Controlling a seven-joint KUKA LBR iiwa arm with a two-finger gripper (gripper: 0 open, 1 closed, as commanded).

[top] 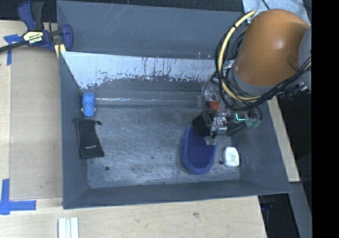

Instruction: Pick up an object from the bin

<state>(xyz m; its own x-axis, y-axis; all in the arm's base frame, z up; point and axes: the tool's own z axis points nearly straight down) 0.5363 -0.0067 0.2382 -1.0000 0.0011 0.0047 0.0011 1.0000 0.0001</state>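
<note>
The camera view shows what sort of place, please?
Likely a robot picking bench: a grey metal bin, a blue oval thing and a small white one inside, the arm's pincer by them.

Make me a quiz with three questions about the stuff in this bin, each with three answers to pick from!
1. Where is the small white thing?
A) by the left wall
B) just right of the dark blue oval thing
C) in the top left corner

2. What colour is the little cylinder at the left of the bin?
A) red
B) yellow
C) light blue

3. How is the black flat thing?
A) lying on the floor, far from the gripper
B) hanging from the gripper
C) on top of the small white thing

Answers:
1 B, it sits beside the oval thing's right edge.
2 C, it is light blue against the grey floor.
3 A, it lies at the left, while the gripper is at the right, over the oval thing's upper end.
</note>
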